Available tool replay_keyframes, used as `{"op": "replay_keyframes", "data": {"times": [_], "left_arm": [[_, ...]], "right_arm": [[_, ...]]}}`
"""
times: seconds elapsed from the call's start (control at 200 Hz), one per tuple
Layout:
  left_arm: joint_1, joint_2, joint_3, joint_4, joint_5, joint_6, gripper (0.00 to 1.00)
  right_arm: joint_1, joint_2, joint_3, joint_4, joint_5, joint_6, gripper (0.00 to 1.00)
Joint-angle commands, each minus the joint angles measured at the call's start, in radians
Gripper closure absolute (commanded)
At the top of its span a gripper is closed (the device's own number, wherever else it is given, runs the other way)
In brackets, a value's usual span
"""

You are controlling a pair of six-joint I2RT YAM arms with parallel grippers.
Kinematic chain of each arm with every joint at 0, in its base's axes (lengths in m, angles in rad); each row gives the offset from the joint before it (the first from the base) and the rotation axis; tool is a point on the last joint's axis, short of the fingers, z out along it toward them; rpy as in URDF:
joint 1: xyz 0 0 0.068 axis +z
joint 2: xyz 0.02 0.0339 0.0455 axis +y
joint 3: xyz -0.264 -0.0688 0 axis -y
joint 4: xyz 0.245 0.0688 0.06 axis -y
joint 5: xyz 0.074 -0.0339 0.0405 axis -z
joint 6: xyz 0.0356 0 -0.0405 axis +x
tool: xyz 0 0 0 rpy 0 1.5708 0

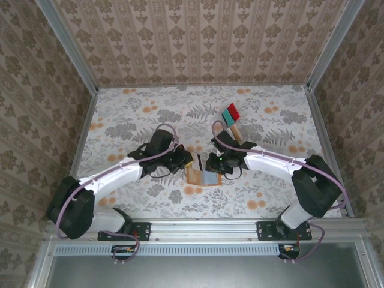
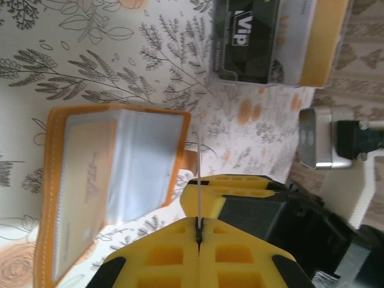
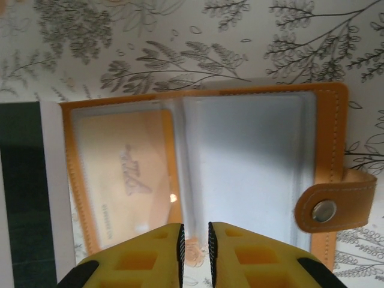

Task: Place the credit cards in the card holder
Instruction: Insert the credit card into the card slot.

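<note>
The orange-tan card holder (image 1: 200, 177) (image 2: 114, 180) (image 3: 240, 162) lies open on the table between the two grippers. A beige card (image 3: 123, 180) sits in its left clear pocket. My left gripper (image 1: 185, 161) (image 2: 198, 231) is shut on a white card with a dark band (image 1: 198, 161) (image 3: 24, 192), edge-on in the left wrist view as a thin line (image 2: 198, 180) beside the holder's tab. My right gripper (image 1: 215, 163) (image 3: 195, 231) hangs over the holder's far edge at the fold, jaws a narrow gap apart, nothing clamped. Red and teal cards (image 1: 230, 113) lie further back.
A black VIP card (image 2: 247, 37) lies with a pale card (image 2: 294, 36) and an orange-beige one (image 2: 327, 36) beyond the holder. A beige card (image 1: 236, 127) lies by the red and teal ones. The holder's snap tab (image 3: 327, 210) sticks out on its right side.
</note>
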Motion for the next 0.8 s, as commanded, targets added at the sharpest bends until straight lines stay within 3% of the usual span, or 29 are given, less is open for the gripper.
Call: {"op": "replay_keyframes", "data": {"times": [0.0,0.175,0.45,0.795], "left_arm": [[-0.021,0.042,-0.012,-0.010,-0.063,0.074,1.00],[-0.036,0.109,-0.017,0.040,-0.083,0.082,1.00],[-0.036,0.148,-0.042,0.009,-0.142,0.106,1.00],[-0.044,0.151,-0.070,0.066,-0.158,0.202,1.00]], "right_arm": [[0.005,0.037,0.018,-0.018,0.060,-0.026,0.80],[0.011,0.061,0.050,-0.073,0.113,-0.040,0.81],[0.015,0.036,0.070,-0.258,0.322,-0.064,0.81],[-0.001,0.060,-0.003,-0.195,0.281,-0.055,0.84]]}}
